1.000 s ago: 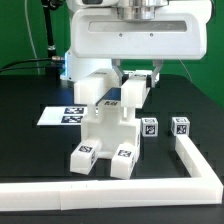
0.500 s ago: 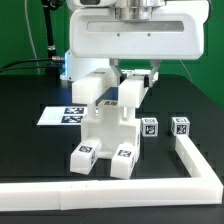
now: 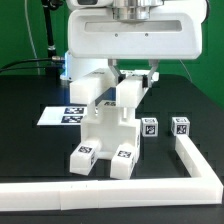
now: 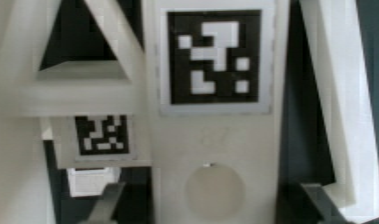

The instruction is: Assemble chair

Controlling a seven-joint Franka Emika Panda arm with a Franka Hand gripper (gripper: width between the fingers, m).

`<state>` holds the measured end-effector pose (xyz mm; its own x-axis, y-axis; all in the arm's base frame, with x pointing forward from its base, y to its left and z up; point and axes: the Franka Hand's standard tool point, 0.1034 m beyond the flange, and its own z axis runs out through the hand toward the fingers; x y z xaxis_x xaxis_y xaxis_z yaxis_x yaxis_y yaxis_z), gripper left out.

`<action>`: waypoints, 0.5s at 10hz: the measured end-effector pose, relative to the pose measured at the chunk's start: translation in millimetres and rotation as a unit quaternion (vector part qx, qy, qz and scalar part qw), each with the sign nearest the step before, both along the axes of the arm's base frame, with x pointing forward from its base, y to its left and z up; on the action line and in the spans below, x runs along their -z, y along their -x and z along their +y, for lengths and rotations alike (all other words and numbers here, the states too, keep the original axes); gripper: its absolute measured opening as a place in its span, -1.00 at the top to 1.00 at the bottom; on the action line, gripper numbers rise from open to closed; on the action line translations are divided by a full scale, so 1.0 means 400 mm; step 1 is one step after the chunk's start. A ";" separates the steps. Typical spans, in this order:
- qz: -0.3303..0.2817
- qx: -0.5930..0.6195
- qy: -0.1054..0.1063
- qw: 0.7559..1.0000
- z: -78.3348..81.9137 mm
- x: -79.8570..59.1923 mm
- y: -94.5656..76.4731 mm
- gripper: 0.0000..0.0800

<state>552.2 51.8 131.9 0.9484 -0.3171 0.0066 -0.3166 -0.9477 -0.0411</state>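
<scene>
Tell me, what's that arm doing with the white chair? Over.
Gripper straddling upright piece, grip unclear. Chair standing, partly built. Two loose blocks aside, nothing blocking.

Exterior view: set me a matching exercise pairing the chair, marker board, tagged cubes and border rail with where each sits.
1. chair
2. marker board
3. tagged cubes
4. border rail

A. along the near edge and up the exterior view's right
B. mid-table, standing upright
C. lying flat, at the exterior view's left of the chair
D. between the chair and the rail

Pairs: 1-B, 2-C, 3-D, 4-A
</scene>
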 end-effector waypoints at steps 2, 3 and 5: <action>0.002 0.002 0.000 1.000 -0.004 -0.001 0.000 0.29; 0.009 0.003 0.000 1.000 -0.003 0.000 0.005 0.29; 0.012 -0.001 0.000 1.000 -0.005 0.001 0.009 0.29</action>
